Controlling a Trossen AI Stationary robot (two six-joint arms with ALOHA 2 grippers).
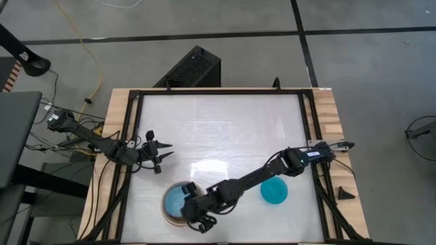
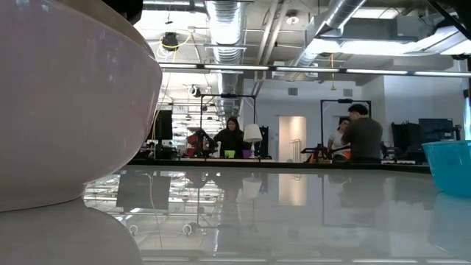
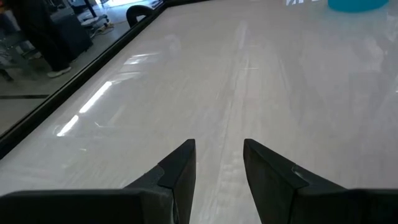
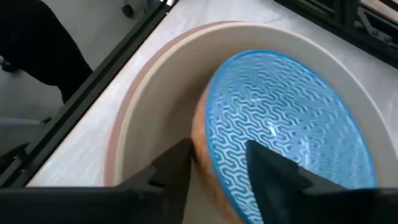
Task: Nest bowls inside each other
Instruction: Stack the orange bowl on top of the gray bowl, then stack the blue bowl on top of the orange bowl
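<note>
Near the table's front edge stands a stack of bowls: a light blue bowl (image 4: 280,124) with a wavy pattern sits inside a grey-beige bowl (image 4: 168,93), and a salmon-pink rim (image 4: 117,146) shows around that. In the high view the stack (image 1: 174,202) lies at the front left. My right gripper (image 4: 219,155) is open, one finger outside and one inside the blue bowl's near rim. A teal bowl (image 1: 274,192) rests alone on its base to the right. My left gripper (image 3: 219,152) waits open near the left edge (image 1: 160,154), with nothing between its fingers.
In the low view the stack's outer wall (image 2: 66,103) fills the left side and the teal bowl (image 2: 450,165) stands at the right edge. A black frame (image 1: 133,136) rims the white table. The far half of the table (image 1: 225,122) is bare. People stand in the room beyond.
</note>
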